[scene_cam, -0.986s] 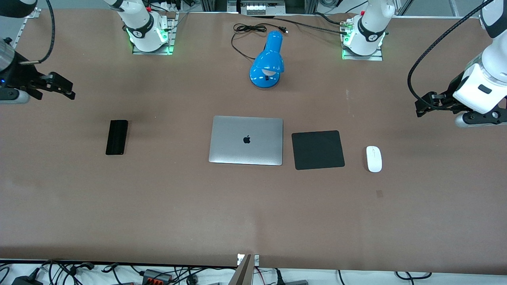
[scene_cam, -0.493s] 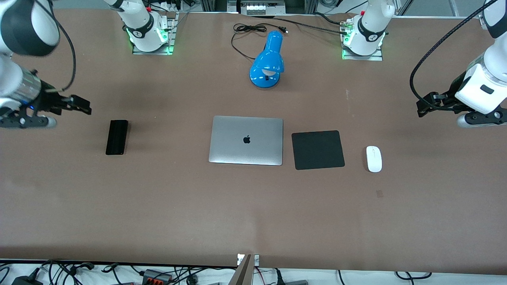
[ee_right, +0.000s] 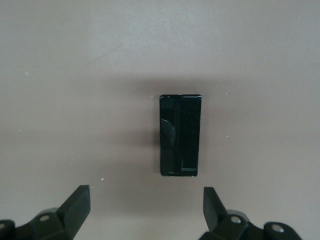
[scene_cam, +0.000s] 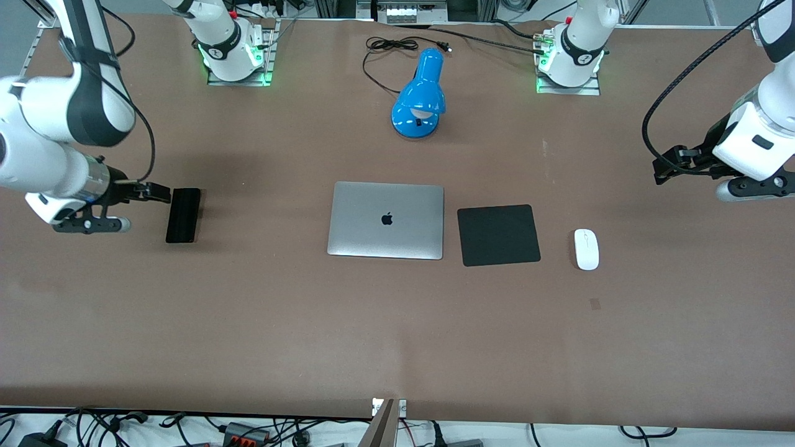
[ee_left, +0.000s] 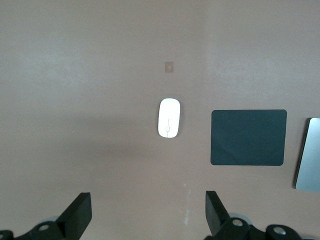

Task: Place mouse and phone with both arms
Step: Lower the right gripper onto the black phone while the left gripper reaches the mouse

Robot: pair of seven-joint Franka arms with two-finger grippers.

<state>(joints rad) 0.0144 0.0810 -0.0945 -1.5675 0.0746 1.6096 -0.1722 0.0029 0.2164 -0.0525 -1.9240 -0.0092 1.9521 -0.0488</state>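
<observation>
The phone [scene_cam: 183, 215] lies flat at the middle left of the front view, on the bare worktop [scene_cam: 248, 323]. The right end effector [scene_cam: 155, 192] hangs just beside its upper end, jaws spread wide and holding nothing. The mouse [scene_cam: 586, 249] sits at the middle right, just beside the black mouse pad [scene_cam: 498, 235]. The left end effector [scene_cam: 667, 166] is up at the right edge, well apart from the mouse, also wide open and empty.

The phone is thin, glossy and flat on the worktop, so I'd expect the fingers to skid over it or push it along if they come down off-centre. The mouse is smooth and rounded and could squirt out of a pinch.

A closed silver laptop [scene_cam: 386, 220] lies mid-frame and a blue desk lamp [scene_cam: 420, 96] above it; neither blocks either reach.
</observation>
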